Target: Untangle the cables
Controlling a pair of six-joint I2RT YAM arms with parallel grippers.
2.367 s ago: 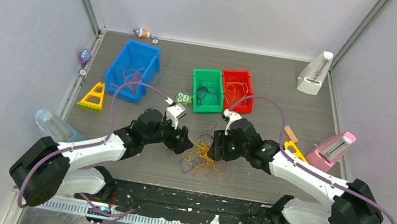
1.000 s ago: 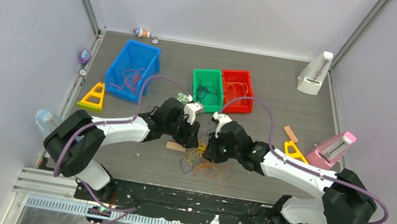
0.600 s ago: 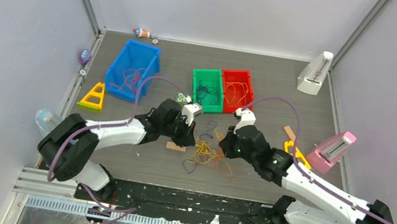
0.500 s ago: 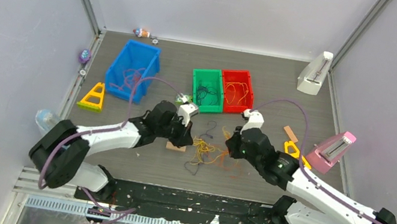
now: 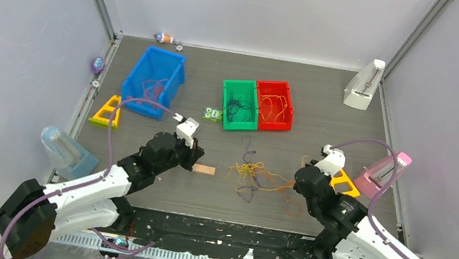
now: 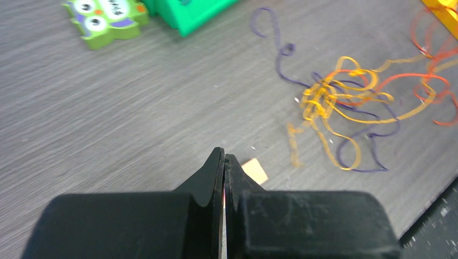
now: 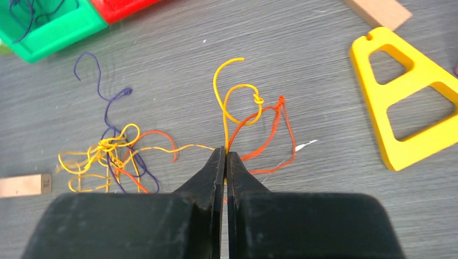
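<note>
The cables (image 5: 251, 173) lie as a loose tangle of yellow, orange and purple strands on the grey table between the arms, also seen in the left wrist view (image 6: 329, 97). My right gripper (image 5: 297, 179) (image 7: 226, 152) is shut on a yellow strand (image 7: 258, 100) and an orange strand (image 7: 279, 102) at the tangle's right end. The rest trails left to a knot (image 7: 110, 148). My left gripper (image 5: 197, 161) (image 6: 223, 154) is shut, well left of the tangle. Only a faint red glint shows between its pads. No strand runs to it.
A small wood block (image 5: 204, 169) lies by the left fingertips. Green bin (image 5: 224, 100) and red bin (image 5: 290, 108) with strands stand behind, blue bin (image 5: 144, 107) back left. A yellow triangle (image 5: 342, 181) and pink metronome (image 5: 385, 173) sit beside the right arm. An owl toy (image 5: 213, 114) is nearby.
Both arms drew apart. The right gripper pulled right with yellow and orange strands, stretching the tangle. The left gripper shut and backed away to the left.
</note>
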